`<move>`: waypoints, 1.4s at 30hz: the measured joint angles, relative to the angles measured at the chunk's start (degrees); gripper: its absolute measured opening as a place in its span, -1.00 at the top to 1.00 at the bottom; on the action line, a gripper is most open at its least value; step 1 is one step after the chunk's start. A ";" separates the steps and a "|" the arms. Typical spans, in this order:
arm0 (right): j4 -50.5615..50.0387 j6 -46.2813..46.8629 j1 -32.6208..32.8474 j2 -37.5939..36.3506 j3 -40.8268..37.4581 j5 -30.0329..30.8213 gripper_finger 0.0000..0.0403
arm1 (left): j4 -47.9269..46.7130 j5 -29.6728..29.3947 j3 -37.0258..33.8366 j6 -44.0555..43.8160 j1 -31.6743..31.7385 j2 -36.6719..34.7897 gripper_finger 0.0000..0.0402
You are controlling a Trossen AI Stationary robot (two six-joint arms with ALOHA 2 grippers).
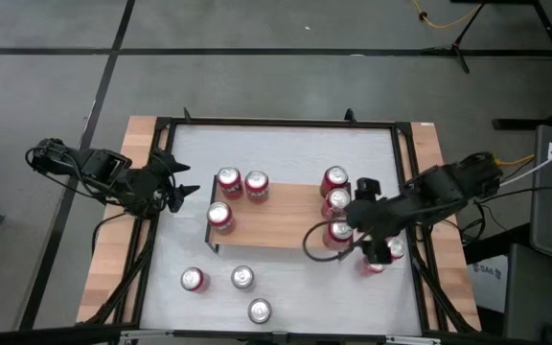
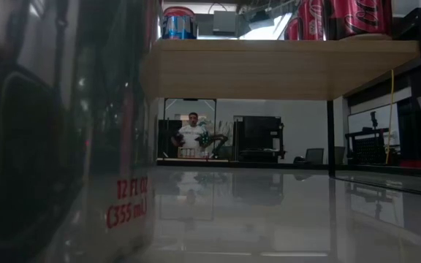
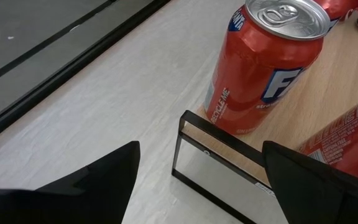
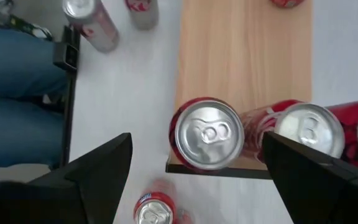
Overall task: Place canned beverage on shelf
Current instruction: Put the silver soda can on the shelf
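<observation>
The shelf (image 1: 274, 218) stands near the middle of the white table (image 1: 286, 144), its wooden top carrying six cans. Three stand at the shelf's left end: two side by side at the far corner (image 1: 229, 180) (image 1: 256, 184) and one at the near corner (image 1: 220, 217). Three more line the shelf's right end (image 1: 334, 180) (image 1: 336, 201) (image 1: 339, 232).

The right gripper (image 4: 191, 180) hangs over the shelf's right end, fingers spread and empty, with the near-corner can (image 4: 207, 134) framed between them below (not touched). Two more cans stand on the table just right of the shelf, partly under that arm (image 1: 394, 249).

The left gripper (image 1: 182, 191) waits just off the shelf's left end, fingers apart and empty.

Three cans stand on the table in front of the shelf (image 1: 193, 279) (image 1: 242, 278) (image 1: 260, 310).
</observation>
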 joint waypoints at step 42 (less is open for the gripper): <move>0.02 25.84 23.22 -6.47 -21.95 6.03 -0.72 | 16.20 13.52 0.00 8.90 -0.02 -3.63 -0.63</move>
